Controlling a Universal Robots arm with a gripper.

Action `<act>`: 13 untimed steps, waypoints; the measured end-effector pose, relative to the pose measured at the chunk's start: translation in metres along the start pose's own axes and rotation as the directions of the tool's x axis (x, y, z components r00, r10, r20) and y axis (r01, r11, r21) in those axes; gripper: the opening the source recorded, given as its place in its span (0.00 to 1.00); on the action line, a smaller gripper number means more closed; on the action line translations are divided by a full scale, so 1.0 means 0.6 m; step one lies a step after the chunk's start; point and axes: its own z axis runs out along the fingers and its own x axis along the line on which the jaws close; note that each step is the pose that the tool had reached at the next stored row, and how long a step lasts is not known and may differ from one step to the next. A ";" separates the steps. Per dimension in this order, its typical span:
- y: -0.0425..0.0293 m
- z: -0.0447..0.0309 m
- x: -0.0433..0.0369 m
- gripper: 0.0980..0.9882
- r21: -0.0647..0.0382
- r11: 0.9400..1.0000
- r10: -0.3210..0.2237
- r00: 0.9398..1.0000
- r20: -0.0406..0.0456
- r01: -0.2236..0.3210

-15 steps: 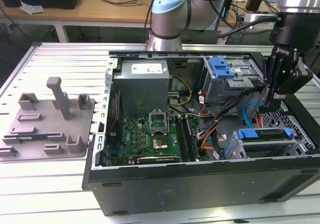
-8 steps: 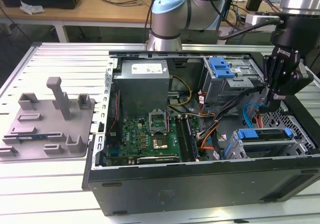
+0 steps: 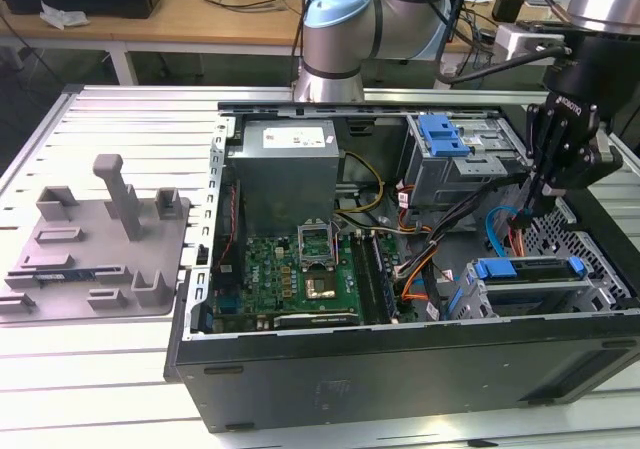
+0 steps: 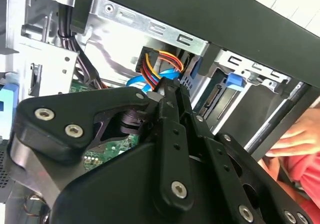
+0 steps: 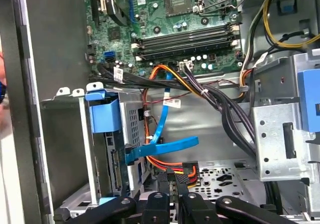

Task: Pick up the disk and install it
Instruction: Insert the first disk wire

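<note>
The disk (image 3: 527, 281), a silver drive in a blue carrier, lies in the drive cage at the case's front corner on the exterior view's right. The first wrist view shows the carrier's blue end (image 5: 103, 115) in the cage slot, and the second wrist view shows it too (image 4: 233, 80). My gripper (image 3: 531, 205) hangs just above and behind the cage, apart from the disk. Its fingers (image 4: 168, 92) are slightly open with nothing seen between them. The fingertips (image 5: 179, 185) sit beside a black connector (image 5: 189, 170) with orange and red wires and a blue cable (image 5: 162, 146).
The open computer case (image 3: 400, 359) holds a motherboard (image 3: 290, 274), a power supply (image 3: 290, 164) and an upper bay with a blue latch (image 3: 443, 134). Cable bundles (image 5: 220, 104) cross near the gripper. A grey tray with posts (image 3: 100, 249) lies outside. A person's hand (image 4: 295, 139) rests by the case.
</note>
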 end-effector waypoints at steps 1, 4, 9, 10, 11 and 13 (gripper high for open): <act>0.000 0.000 0.004 0.07 -0.001 1.000 0.000 1.000 0.010 0.000; -0.002 0.000 0.015 0.07 -0.002 1.000 0.000 1.000 0.020 0.000; -0.003 -0.006 0.029 0.07 -0.003 1.000 -0.001 1.000 0.031 0.001; -0.003 -0.006 0.031 0.07 -0.003 1.000 -0.002 0.999 0.033 0.002; -0.004 -0.007 0.034 0.07 -0.003 1.000 -0.002 0.999 0.035 0.002; -0.004 -0.008 0.042 0.07 -0.003 1.000 -0.004 0.999 0.040 0.004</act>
